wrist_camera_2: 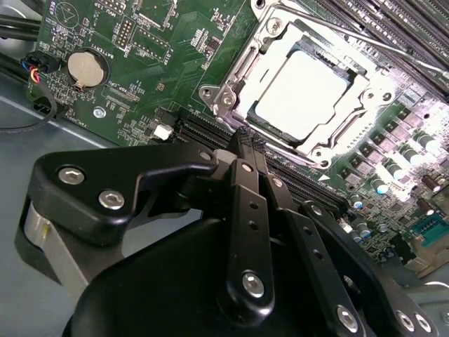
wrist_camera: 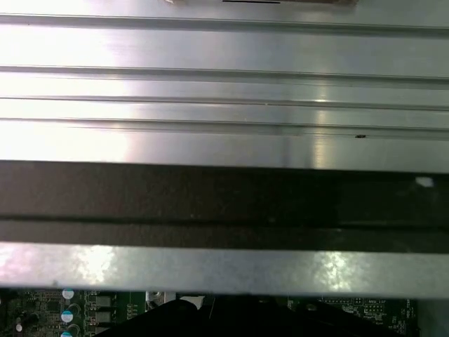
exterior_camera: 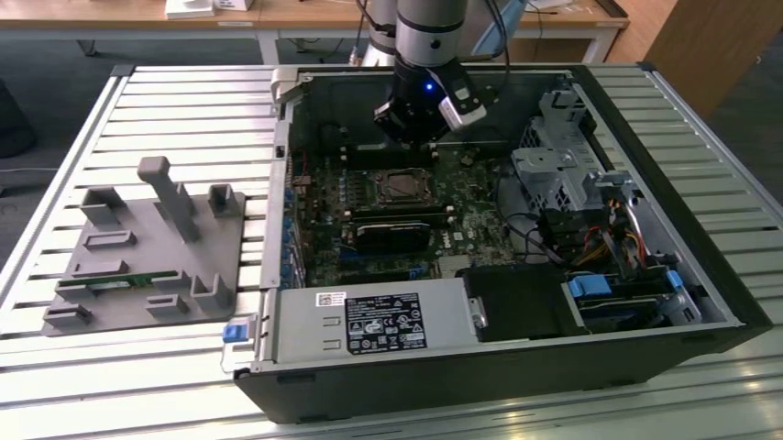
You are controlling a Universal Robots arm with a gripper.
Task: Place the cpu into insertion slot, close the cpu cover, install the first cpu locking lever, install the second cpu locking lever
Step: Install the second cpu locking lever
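Observation:
The cpu (wrist_camera_2: 302, 90), a pale silver square, lies in the insertion slot (exterior_camera: 398, 188) on the green board. The cpu cover (wrist_camera_2: 231, 74), a silver frame, lies flat around the chip in the second wrist view. A thin lever rod (wrist_camera_2: 349, 38) runs along one side of the socket; whether it is latched I cannot tell. My gripper (wrist_camera_2: 249, 139) hovers above the board beside the socket, its black fingers (wrist_camera_2: 242, 175) pressed together with nothing between them. In the exterior view the gripper (exterior_camera: 413, 139) hangs over the case's back part, just behind the socket.
Long black slots (wrist_camera_2: 203, 133) and a coin battery (wrist_camera_2: 85, 69) lie near the fingers. A black card (exterior_camera: 394, 234), power supply (exterior_camera: 373, 321) and drive cage (exterior_camera: 556, 174) crowd the case. A grey fixture (exterior_camera: 147, 247) stands on the slatted table (exterior_camera: 183, 101) at the exterior view's left.

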